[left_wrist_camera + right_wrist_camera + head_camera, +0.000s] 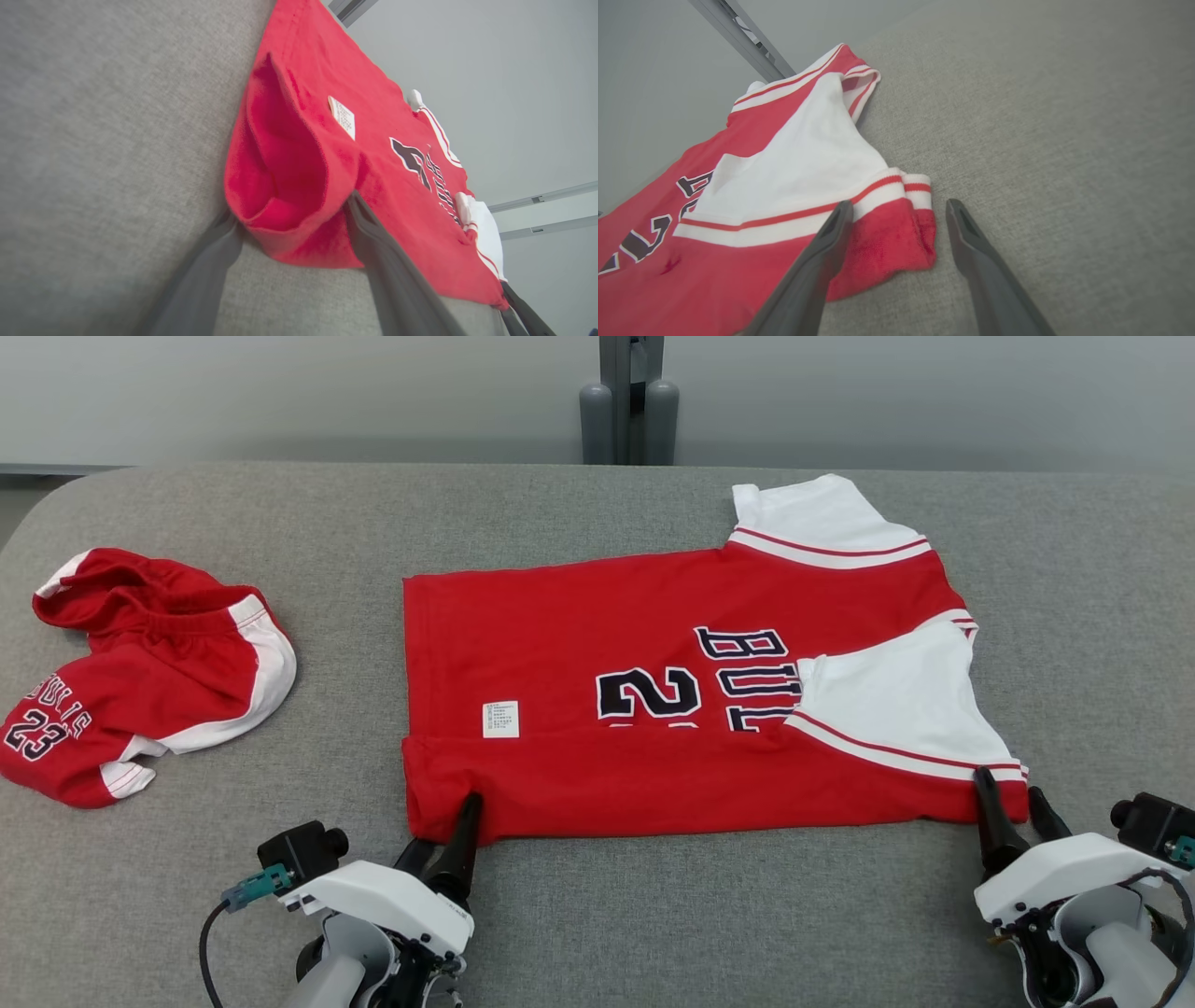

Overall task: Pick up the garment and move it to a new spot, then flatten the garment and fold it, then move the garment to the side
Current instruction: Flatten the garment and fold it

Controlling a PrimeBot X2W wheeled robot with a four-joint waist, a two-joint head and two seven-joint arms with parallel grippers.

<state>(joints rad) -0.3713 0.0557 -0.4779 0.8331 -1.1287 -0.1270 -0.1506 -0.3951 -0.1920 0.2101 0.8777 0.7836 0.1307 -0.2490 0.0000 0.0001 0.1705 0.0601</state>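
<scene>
Table point(653, 915): one, covered in grey woven cloth, corners rounded.
Jersey point(579, 644): one, red knit with white sleeves and dark lettering, spread flat at middle-right of the table; the near edge is folded over, and one sleeve is laid across the lettering.
Shorts point(159, 672): one matching pair, crumpled at the left, well apart from the jersey.
Post point(627, 401): one, grey, behind the far edge.
Left gripper point(446, 826): fingers spread astride the folded hem corner.
Right gripper point(1008, 784): fingers spread, one laid on the sleeve-end corner.
Label point(500, 719): one, small white rectangle.
</scene>
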